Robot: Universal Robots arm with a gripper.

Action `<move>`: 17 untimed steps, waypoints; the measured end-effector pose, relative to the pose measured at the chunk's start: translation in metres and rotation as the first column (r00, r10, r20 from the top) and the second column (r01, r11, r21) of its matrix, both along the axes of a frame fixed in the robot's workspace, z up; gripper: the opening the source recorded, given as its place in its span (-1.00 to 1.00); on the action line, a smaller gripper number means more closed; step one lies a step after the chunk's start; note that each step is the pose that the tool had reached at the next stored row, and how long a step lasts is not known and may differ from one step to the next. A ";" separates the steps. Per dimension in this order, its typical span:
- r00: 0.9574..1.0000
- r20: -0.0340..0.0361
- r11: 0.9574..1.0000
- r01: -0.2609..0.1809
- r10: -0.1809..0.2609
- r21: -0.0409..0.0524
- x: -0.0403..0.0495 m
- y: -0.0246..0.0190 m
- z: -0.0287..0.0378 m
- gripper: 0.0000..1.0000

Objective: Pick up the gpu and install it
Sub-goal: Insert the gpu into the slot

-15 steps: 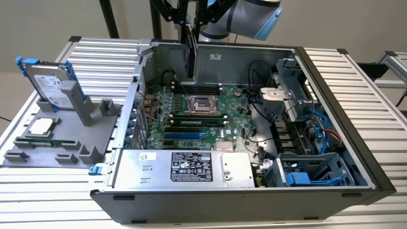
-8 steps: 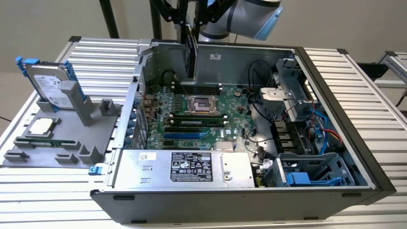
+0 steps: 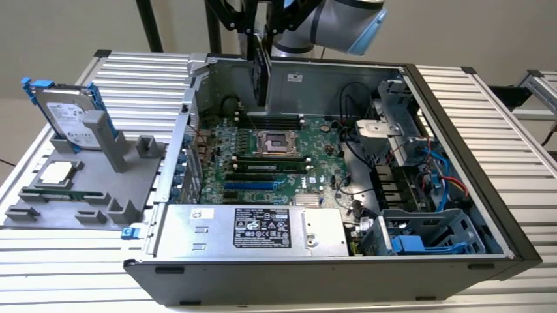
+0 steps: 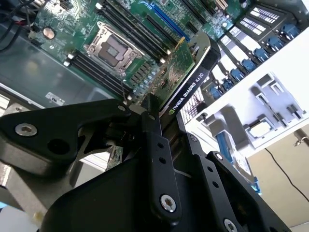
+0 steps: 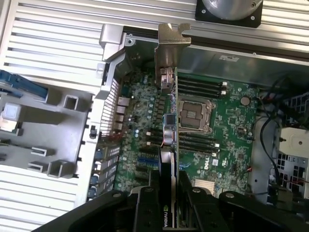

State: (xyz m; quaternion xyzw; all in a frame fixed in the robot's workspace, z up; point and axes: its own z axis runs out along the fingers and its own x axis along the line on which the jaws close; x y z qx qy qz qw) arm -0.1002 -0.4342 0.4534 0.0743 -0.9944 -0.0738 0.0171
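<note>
- Your black two-fingered hand (image 4: pixel 161 110) is clamped on the gpu (image 4: pixel 186 79), a thin green circuit card with a silver end bracket and a black cooler block.
- In the exterior view, the gpu (image 3: pixel 263 75) hangs on edge over the far side of the open grey computer case (image 3: pixel 304 283), above the green motherboard (image 3: pixel 218 150) and not yet seated.
- On the exterior view's left, a grey plastic tray (image 3: pixel 78 208) on the ribbed metal counter (image 3: pixel 496 111) holds a silver hard drive with blue rails (image 3: pixel 70 117).
</note>
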 end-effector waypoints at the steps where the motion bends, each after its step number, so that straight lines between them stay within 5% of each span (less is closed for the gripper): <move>1: 1.000 0.000 1.000 -0.003 0.003 0.000 0.0000 0.0000 0.0000 -1.00; 17: 0.998 0.000 0.998 -0.069 0.069 0.000 0.0000 0.0000 0.0000 -1.00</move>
